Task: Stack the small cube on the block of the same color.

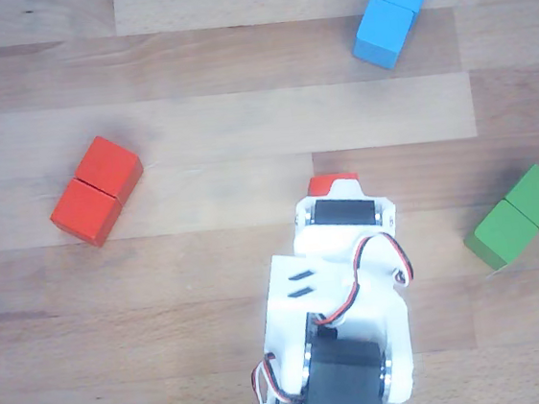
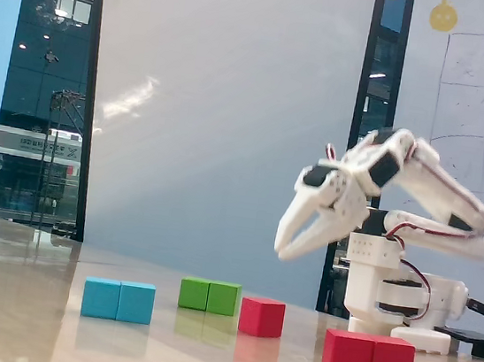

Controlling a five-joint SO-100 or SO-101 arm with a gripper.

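Observation:
The small cube (image 2: 262, 317) is red and sits on the table between the green block and the block of the same color (image 2: 369, 357), a longer red one with a seam at the front right. My gripper (image 2: 281, 247) hangs in the air well above the small cube and slightly right of it. It points down-left, its fingers are shut and hold nothing. In the other view the arm (image 1: 342, 291) covers the small cube (image 1: 333, 180) except for a red sliver. The red block (image 1: 97, 190) lies far to the left there. The fingertips are hidden in that view.
A blue two-cube block (image 2: 118, 300) lies at the left and a green one (image 2: 209, 295) behind the middle. In the other view the blue block (image 1: 392, 11) is at the top right and the green block (image 1: 517, 216) at the right. The arm's base (image 2: 400, 300) stands behind the red block.

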